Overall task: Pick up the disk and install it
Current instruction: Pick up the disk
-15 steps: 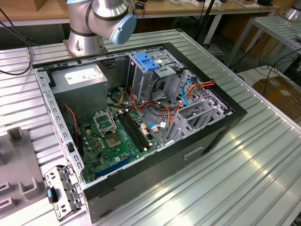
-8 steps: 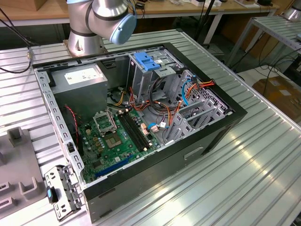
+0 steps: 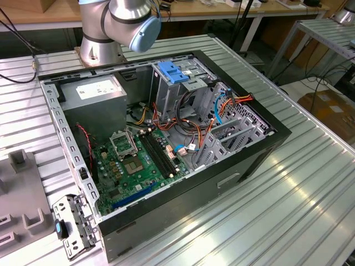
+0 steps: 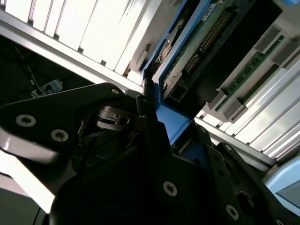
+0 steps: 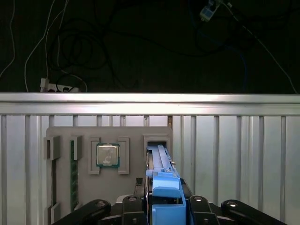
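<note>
no print can be read anywhere. the power supply (image 3: 95, 90), in the corner of the computer case (image 3: 238, 174) nearest the arm's base, carries a white label on its top face. the lines of print on that label are too small to make out.

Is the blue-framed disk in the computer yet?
Out: the disk stands on edge at a slot of the grey tray, gripped by the hand.

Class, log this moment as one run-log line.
gripper: shut on disk | disk: at tray slot | case: open
</note>
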`<state>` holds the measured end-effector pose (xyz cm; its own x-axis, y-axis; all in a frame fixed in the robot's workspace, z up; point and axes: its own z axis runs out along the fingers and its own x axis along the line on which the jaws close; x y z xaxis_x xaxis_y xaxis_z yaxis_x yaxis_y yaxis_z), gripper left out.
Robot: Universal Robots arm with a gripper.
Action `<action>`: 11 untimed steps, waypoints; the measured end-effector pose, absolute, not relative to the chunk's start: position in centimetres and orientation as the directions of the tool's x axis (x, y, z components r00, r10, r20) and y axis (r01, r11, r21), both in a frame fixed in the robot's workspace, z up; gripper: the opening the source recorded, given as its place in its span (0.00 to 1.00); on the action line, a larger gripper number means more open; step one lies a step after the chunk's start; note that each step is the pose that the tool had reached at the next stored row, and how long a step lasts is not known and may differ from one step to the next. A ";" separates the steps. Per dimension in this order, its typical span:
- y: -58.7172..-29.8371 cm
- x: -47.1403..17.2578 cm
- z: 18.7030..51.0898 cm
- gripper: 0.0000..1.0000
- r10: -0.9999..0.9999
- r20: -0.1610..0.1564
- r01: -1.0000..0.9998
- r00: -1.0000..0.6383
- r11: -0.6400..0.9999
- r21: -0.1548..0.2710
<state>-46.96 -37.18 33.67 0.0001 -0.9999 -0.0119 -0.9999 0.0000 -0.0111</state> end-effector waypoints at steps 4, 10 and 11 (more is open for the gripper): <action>-37.2 -47.0 34.2 0.37 -1.000 -0.010 -1.000 0.000 0.000 -0.011; -37.2 -47.0 34.3 0.37 -1.000 -0.010 -1.000 0.000 0.000 -0.011; -37.2 -47.0 34.3 0.37 -1.000 -0.010 -1.000 0.000 0.000 -0.011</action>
